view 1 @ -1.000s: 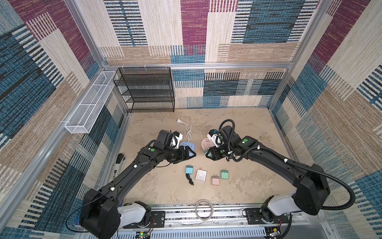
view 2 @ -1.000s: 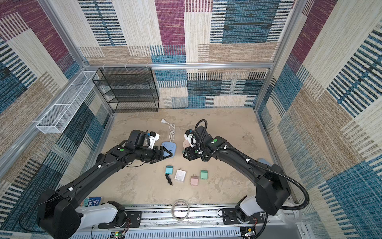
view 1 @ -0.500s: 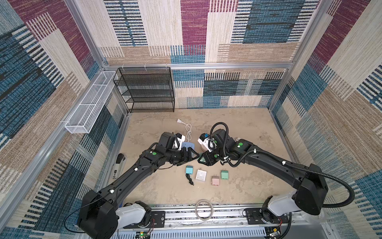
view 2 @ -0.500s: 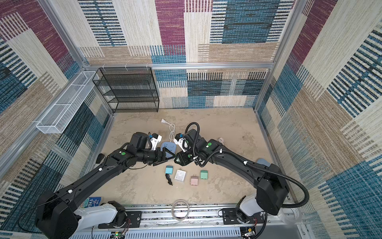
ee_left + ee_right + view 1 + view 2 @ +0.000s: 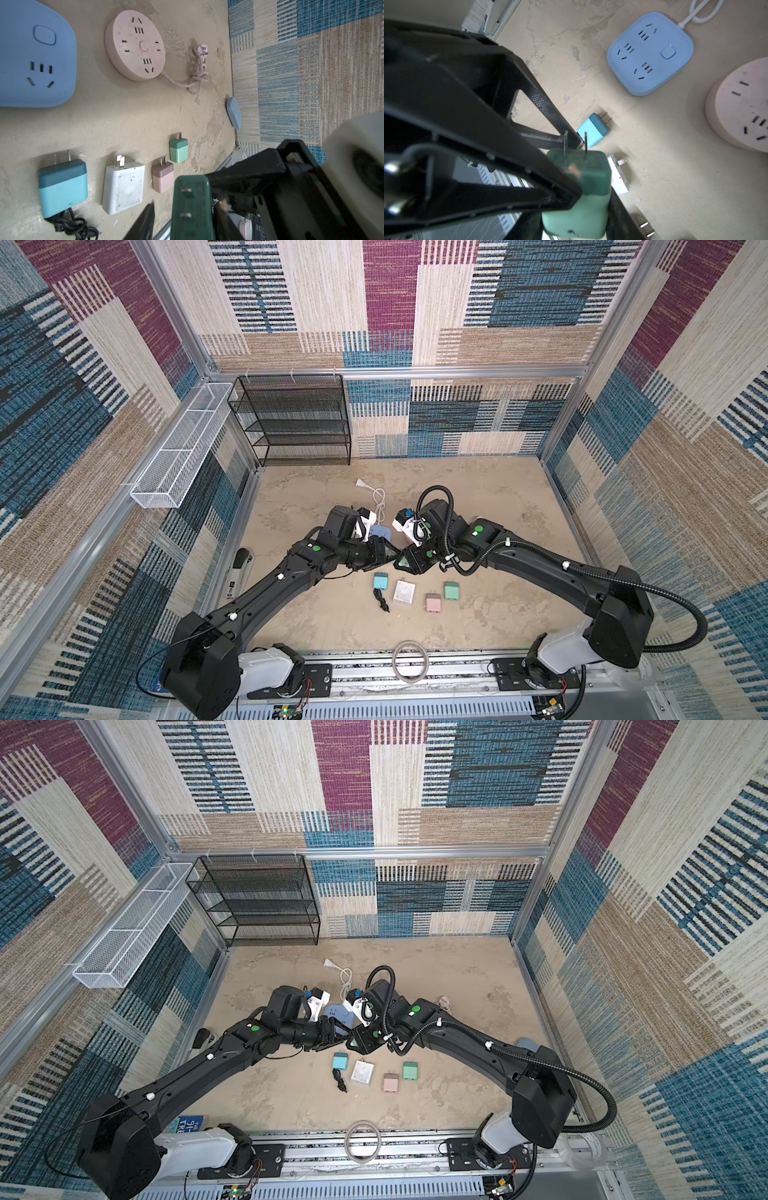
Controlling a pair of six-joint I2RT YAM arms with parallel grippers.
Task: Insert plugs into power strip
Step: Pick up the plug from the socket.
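Black against the sandy surface (image 5: 498,506), my right hand (image 5: 405,563) is clamped on one mint green plug (image 5: 577,193), held above the surface with its two prongs pointing out past the fingertips. My left hand (image 5: 388,556) meets it tip to tip (both top views show the pair nose to nose at mid-surface), with its fingers (image 5: 145,220) on either side of the same plug. A sliver of gap shows on one side, and I cannot tell whether that hand is closed on it.

Four more plugs lie flat in a row just in front of the hands, prongs toward the back wall: teal plug (image 5: 380,580) with its black cord, white plug (image 5: 404,592), pink plug (image 5: 433,603) and second mint green plug (image 5: 451,590). Just behind the hands lies the blue power strip (image 5: 650,54). The round pink power strip (image 5: 135,45) is beside it.
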